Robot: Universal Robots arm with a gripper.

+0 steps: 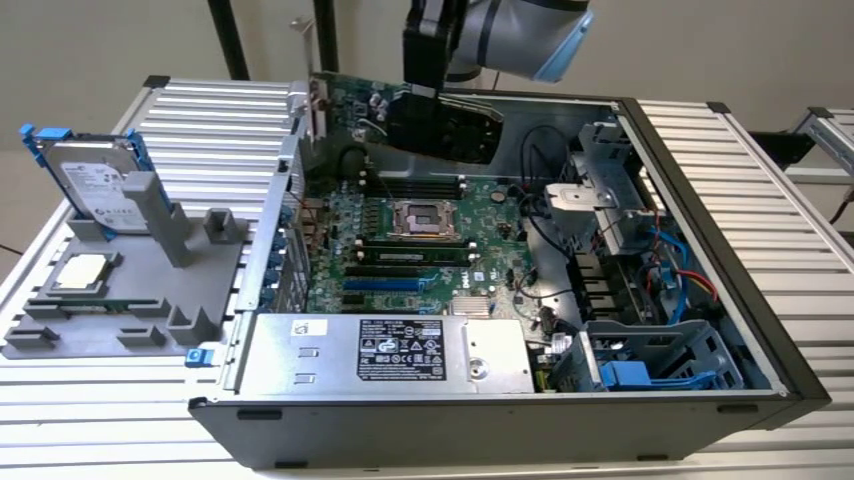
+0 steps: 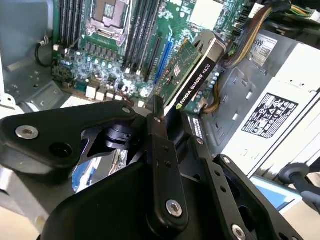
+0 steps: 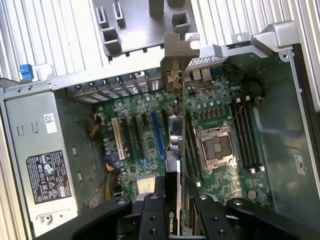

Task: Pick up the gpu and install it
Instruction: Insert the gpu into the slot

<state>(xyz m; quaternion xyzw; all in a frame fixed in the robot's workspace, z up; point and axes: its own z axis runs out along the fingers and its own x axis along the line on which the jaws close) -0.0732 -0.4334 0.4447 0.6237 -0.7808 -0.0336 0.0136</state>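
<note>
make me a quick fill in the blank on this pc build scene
1. The gripper is ___ on the gpu, not open.
2. The gpu hangs ___ the motherboard, not yet seated in a slot.
3. The hard drive stands in the grey holder at the exterior view's ___.

Missing words: shut; above; left.

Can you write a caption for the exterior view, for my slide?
The robot's gripper holds the gpu up over the motherboard of the open computer case.
</note>
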